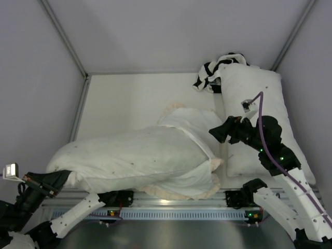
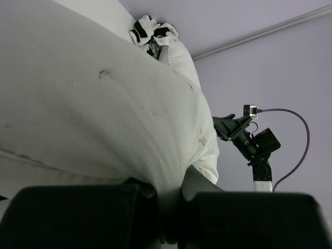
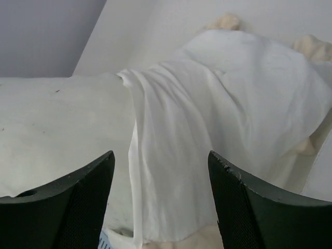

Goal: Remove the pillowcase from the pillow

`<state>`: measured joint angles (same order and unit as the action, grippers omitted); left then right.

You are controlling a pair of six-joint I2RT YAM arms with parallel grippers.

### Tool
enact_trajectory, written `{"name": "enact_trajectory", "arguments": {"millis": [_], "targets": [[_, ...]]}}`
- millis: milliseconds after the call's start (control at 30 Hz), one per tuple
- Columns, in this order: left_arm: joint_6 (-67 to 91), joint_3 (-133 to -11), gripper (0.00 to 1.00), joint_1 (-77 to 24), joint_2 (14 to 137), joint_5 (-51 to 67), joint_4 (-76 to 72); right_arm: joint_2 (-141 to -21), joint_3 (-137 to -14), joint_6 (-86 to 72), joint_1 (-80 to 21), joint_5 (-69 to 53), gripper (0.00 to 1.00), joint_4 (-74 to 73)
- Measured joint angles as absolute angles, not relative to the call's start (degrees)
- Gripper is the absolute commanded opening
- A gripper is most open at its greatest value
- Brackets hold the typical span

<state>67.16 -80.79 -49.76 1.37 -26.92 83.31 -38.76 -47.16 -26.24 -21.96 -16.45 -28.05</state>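
Note:
The speckled white pillow [image 1: 129, 153] lies across the table's front, its left part bare. The pillowcase [image 1: 194, 124], cream-white face up, covers its right end, with the ruffled frill [image 1: 171, 193] showing along the front edge. My left gripper [image 1: 61, 179] is shut on the pillow's left end; white pillow fabric [image 2: 93, 104] is pinched between its fingers [image 2: 168, 218]. My right gripper [image 1: 217, 132] is open and empty, hovering beside the pillowcase's right side. In the right wrist view it [image 3: 161, 166] sits above the pillowcase's open hem [image 3: 132, 129], with the pillow [image 3: 62, 119] to the left.
A longer plain white pillow [image 1: 259, 114] lies along the right side under my right arm. A small black-and-white patterned cloth [image 1: 212, 72] is bunched at the back right. Grey walls close in the table on three sides.

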Motion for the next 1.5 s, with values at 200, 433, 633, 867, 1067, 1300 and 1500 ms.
{"name": "enact_trajectory", "arguments": {"millis": [200, 433, 633, 867, 1067, 1300, 1500], "targets": [[65.84, -79.22, 0.0, -49.65, 1.37, -28.01, 82.3, -33.69, -42.54, -28.99, -22.02, -22.81, 0.69, -31.53], [64.71, -78.48, 0.0, -49.63, 1.37, -29.02, 82.26, -27.86, -34.79, -31.66, -23.07, -24.56, 0.69, -38.04], [64.23, -76.66, 0.0, -49.58, 1.37, -30.22, 81.93, -26.0, -35.03, -31.53, -25.1, -25.82, 0.69, -41.01], [64.12, -74.87, 0.0, -49.58, 1.37, -30.98, 81.8, -26.7, -35.24, -29.56, -27.77, -27.22, 0.6, -44.64], [64.1, -75.7, 0.0, -49.58, 1.37, -31.14, 81.87, -30.92, -31.59, -30.92, -33.12, -23.33, 0.1, -43.46], [62.81, -85.3, 0.0, -49.69, 1.58, -30.89, 84.49, -46.13, -27.83, -37.26, -42.35, -15.59, 0.0, -33.21], [63.02, -97.56, 0.0, -49.87, 1.61, -32.71, 85.8, -62.87, -29.1, -40.14, -44.23, -6.63, 0.0, -22.28]]}}
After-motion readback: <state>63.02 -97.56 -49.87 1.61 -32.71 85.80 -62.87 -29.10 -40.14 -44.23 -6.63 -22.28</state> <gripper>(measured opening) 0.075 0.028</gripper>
